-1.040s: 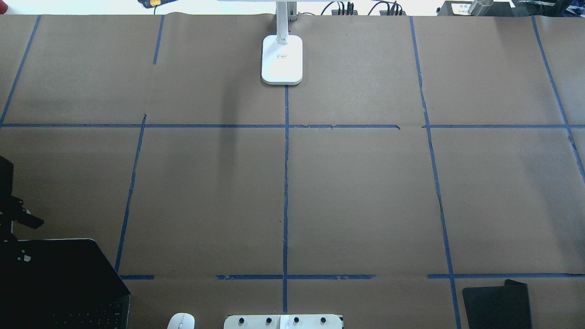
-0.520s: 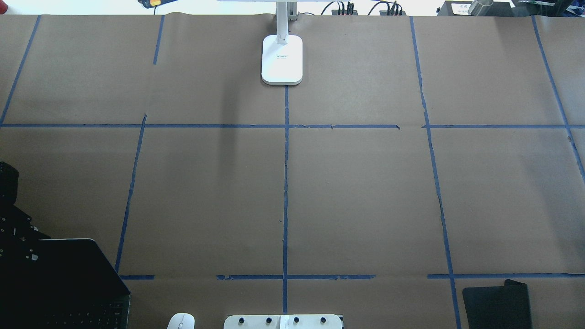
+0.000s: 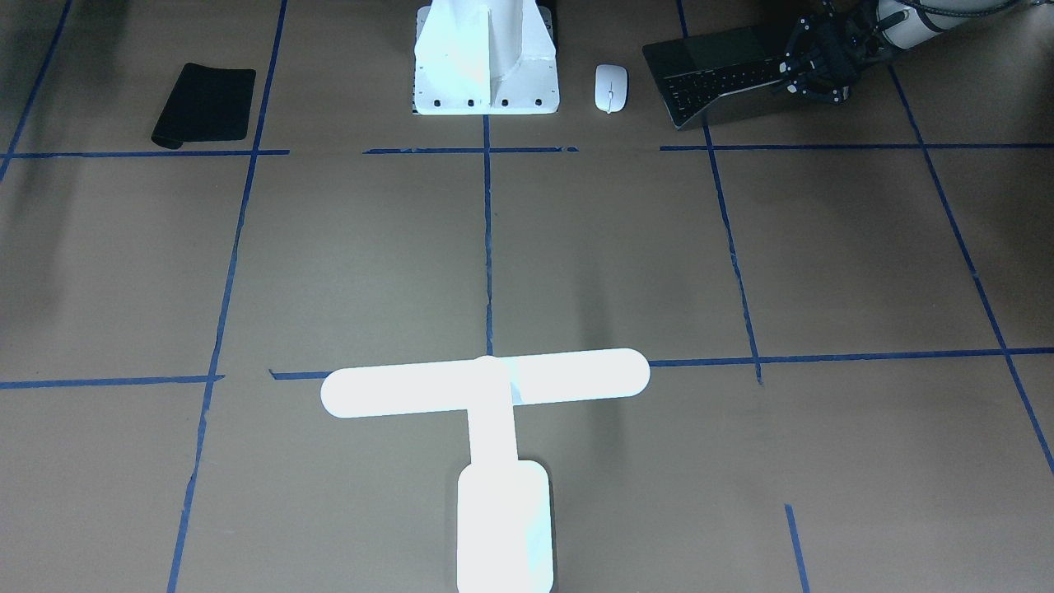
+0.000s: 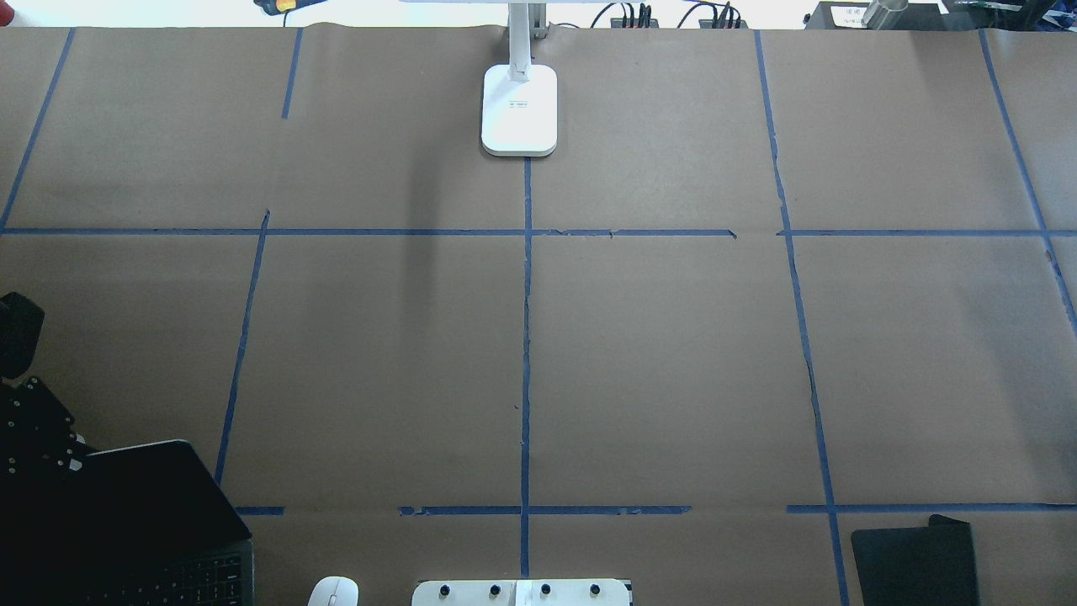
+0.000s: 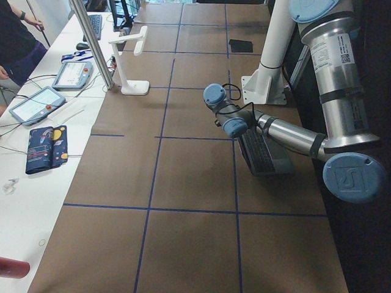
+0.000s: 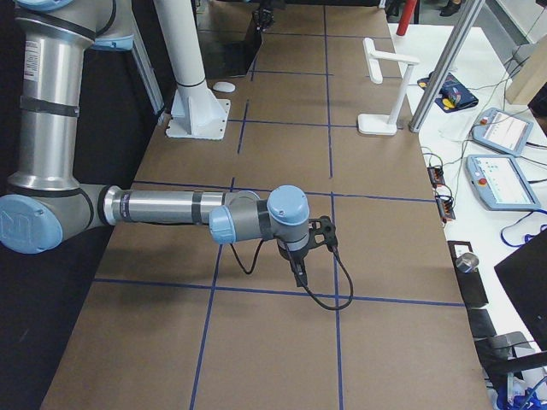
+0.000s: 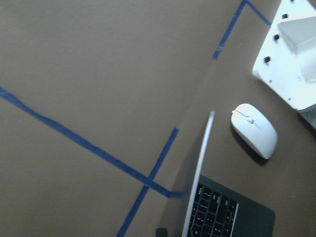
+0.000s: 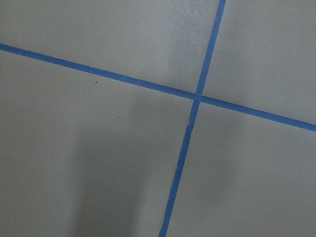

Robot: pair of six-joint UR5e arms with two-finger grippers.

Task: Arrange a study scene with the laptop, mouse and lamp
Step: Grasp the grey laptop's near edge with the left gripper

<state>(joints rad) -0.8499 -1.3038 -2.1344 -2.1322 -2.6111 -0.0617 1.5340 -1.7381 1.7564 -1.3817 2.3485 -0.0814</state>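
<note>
The left gripper [image 3: 803, 70] is at the lid edge of the open laptop [image 3: 716, 82]; I cannot tell if its fingers pinch it. For the right gripper [image 6: 298, 272], the state of the fingers is also not clear.

No text, number or brand is legible.
- Lamp [image 4: 519, 109], 12 o'clock on the table in the overhead view: small printed label on the base, too fine to read.
- Left arm [image 5: 336, 79]: white sticker [image 5: 341, 52] with a code square, unreadable.
- Joint cap [image 5: 353, 178], 4 o'clock in the left-end view: logo mark, letters unclear.
</note>
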